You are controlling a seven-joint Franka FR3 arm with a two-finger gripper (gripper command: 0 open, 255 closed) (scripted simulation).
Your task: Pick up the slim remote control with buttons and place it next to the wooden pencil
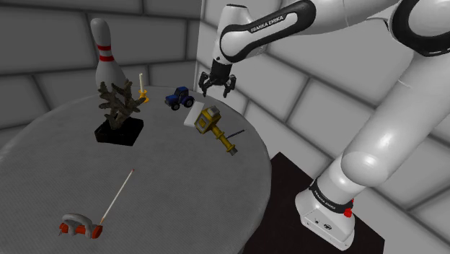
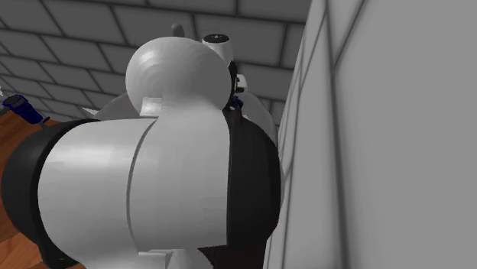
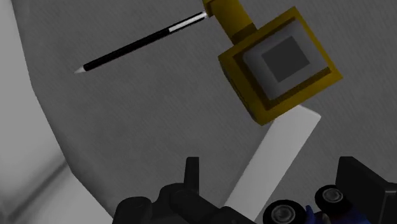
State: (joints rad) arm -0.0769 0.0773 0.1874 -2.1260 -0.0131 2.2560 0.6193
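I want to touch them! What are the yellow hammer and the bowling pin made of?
Yellow block-headed hammer: matte, flat colour, no grain; plastic or painted wood, can't tell. Tall white bowling pin with red stripes: smooth, faint sheen; perhaps lacquered wood or plastic.

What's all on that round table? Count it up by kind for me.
Bowling pin: 1
Dark plant on black base: 1
Small yellow upright item: 1
Blue toy tractor: 1
Flat white remote: 1
Yellow tool: 1
Black pencil: 1
Long thin stick: 1
White-and-red curved item: 1
Total: 9
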